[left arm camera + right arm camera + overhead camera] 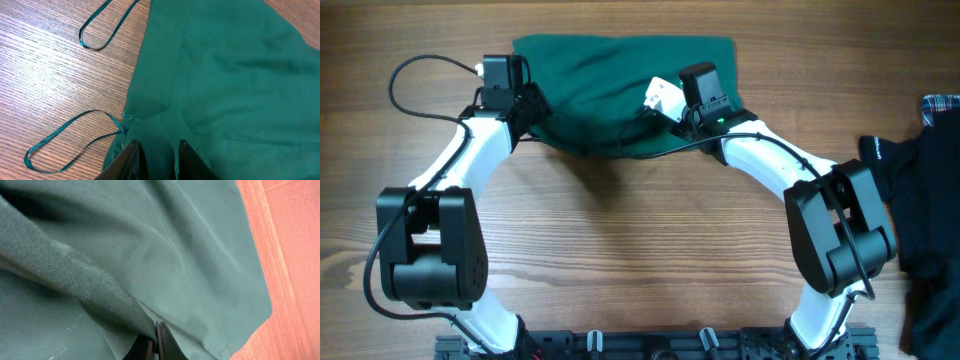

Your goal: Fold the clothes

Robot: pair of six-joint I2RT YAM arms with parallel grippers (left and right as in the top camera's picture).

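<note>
Table: A wood-grain table (620, 260) lies before you, its near half bare between the two arm bases.
Left claw: The left claw (157, 150) has its fingers drawn in close on a bunch of cloth at the left end of the green garment (620, 80).
Right claw: The right claw (154, 336) is pinched almost flat on a raised ridge of the same fabric, near the garment's right end.
Garment: It lies spread along the far edge, about midway between the left and right edges, rumpled where each claw grips it.
Slip risk: The right pinch looks thin. Pull hard or unevenly and the ridge may slide out, dropping one side and skewing the fold.
Cord risk: Two cord loops (120, 129) trail on the wood off the left hem. Drag that end across and they could snag under the cloth or catch a finger.
Near room: Your best space is toward the near edge, where open wood runs wide between the arms.
Right edge: A black garment (930, 200) lies along it, with a plaid cloth (942, 105) toward the far right corner. A wide rightward swing could sweep into them.
Far edge: The garment's top hem sits close to it, so there is little room to push away from you.
</note>
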